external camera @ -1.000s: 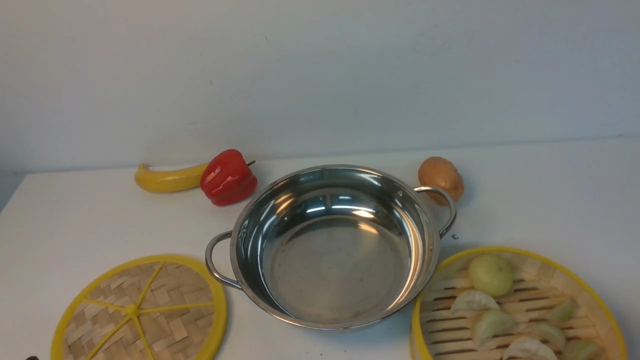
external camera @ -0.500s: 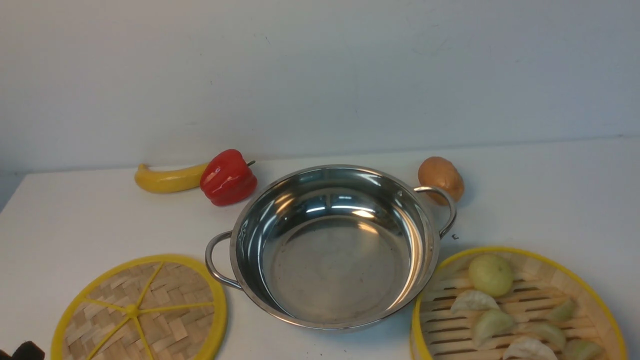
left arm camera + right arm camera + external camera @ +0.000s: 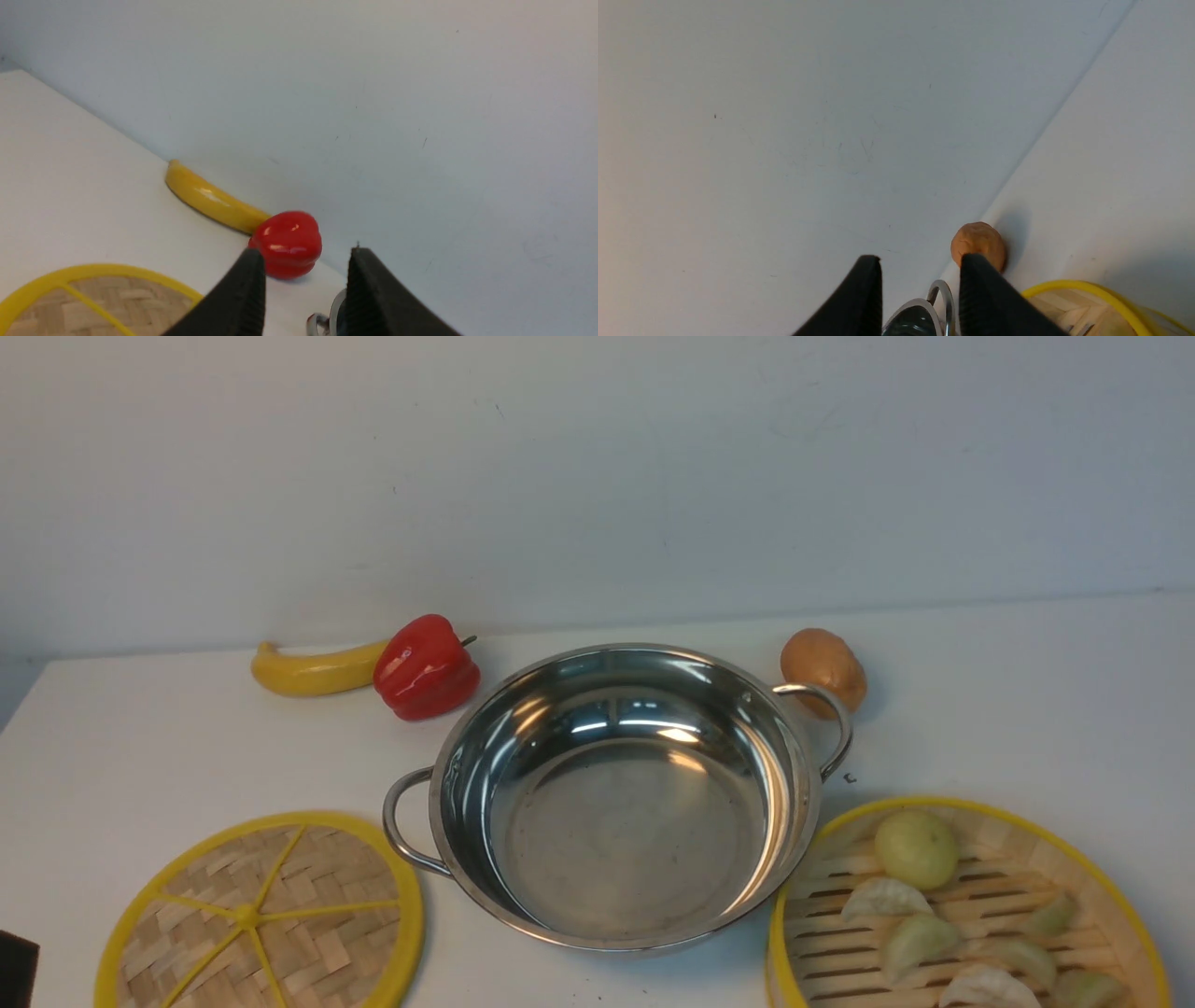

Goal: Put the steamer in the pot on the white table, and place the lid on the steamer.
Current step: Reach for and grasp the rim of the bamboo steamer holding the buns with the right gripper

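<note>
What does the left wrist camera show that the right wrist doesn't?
Only the left wrist view: the banana, the red pepper and part of the lid. Only the right wrist view: the brown round vegetable and the steamer rim. Both: the pot, the white table, the wall, and an open, empty gripper: left gripper in one, right gripper in the other.

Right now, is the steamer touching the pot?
Cannot tell. Front view: the steamer rim meets the pot wall with no gap, possibly just overlap. The right gripper blocks that spot in its wrist view.
</note>
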### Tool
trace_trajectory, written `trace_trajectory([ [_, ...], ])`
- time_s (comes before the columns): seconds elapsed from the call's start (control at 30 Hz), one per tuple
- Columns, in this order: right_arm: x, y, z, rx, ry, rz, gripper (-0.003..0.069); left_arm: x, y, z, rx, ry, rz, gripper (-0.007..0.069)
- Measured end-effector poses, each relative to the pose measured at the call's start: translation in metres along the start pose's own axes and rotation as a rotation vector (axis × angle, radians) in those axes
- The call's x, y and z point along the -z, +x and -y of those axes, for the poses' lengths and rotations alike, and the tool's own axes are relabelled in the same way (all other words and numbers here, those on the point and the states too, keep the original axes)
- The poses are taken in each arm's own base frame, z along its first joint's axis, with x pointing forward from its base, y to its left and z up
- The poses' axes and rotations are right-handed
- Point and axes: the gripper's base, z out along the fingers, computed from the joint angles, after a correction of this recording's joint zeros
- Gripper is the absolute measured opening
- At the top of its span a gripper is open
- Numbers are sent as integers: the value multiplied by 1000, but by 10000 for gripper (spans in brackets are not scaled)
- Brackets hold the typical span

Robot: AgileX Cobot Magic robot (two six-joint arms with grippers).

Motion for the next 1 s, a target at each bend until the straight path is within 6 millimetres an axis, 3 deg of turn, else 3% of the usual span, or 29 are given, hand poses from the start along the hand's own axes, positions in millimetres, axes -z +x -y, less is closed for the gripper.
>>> trace_trajectory([
  [0.2, 3, -20, -10, -92, -112, 211, 249, 4, -23, 10, 26, 114, 256, 241],
  [0.3, 10, -34, -36, 15, -194, 281, 249, 7, -36, 19, 8, 162, 336, 241],
  [0.4, 20, -46, -67, 198, -255, 301, 249, 4, -44, 30, -41, 150, 278, 241],
  [0.43, 24, -52, -87, 328, -257, 282, 249, -1, -47, 35, -75, 114, 194, 241],
  [0.57, 18, -64, -123, 558, -124, 117, 249, -21, -52, 45, -145, -43, -96, 241],
  [0.7, -9, -67, -134, 652, 117, -192, 249, -48, -61, 55, -225, -182, -359, 241],
  [0.83, -40, -63, -129, 693, 320, -490, 249, -68, -64, 59, -357, -278, -639, 241],
  [1.0, -77, -51, -104, 735, 503, -808, 249, -94, -55, 54, -496, -344, -1008, 241],
])
